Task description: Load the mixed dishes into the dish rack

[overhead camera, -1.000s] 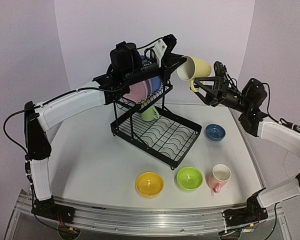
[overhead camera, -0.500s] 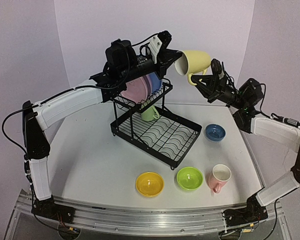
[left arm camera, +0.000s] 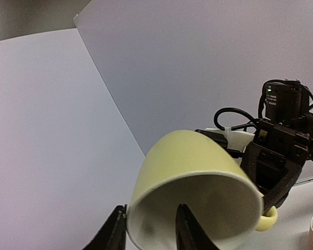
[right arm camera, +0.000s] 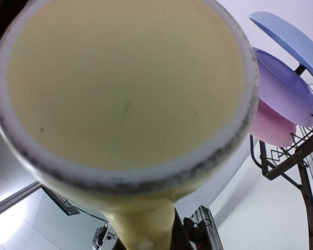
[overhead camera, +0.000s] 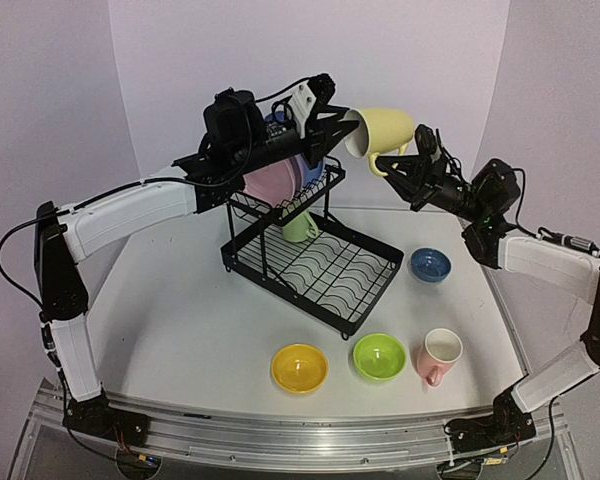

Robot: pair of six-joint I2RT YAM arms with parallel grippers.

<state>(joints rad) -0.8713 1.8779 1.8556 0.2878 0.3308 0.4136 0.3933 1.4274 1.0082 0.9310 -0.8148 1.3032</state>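
Observation:
The yellow mug [overhead camera: 387, 129] hangs on its side in the air, above and right of the black dish rack [overhead camera: 352, 272]. My right gripper [overhead camera: 388, 166] is shut on its handle [right arm camera: 145, 224]; the mug's base [right arm camera: 120, 73] fills the right wrist view. My left gripper [overhead camera: 332, 120] is open and straddles the rim, one finger [left arm camera: 116, 232] outside and one [left arm camera: 187, 229] inside the mug [left arm camera: 190, 159]. Pink [overhead camera: 271, 185], lavender [overhead camera: 302, 167] and blue [right arm camera: 292, 39] plates stand on the upper shelf. A green mug [overhead camera: 300, 228] sits beneath it.
On the table in front of the rack lie a yellow bowl [overhead camera: 299, 367], a lime bowl [overhead camera: 380, 356] and a pink mug [overhead camera: 438, 355]. A blue bowl [overhead camera: 430, 265] lies to the rack's right. The rack's lower tray holds only the green mug.
The right gripper has gripped the yellow mug and tipped it closer to horizontal, mouth toward the left gripper. The left gripper has shifted slightly left and stays at the rim.

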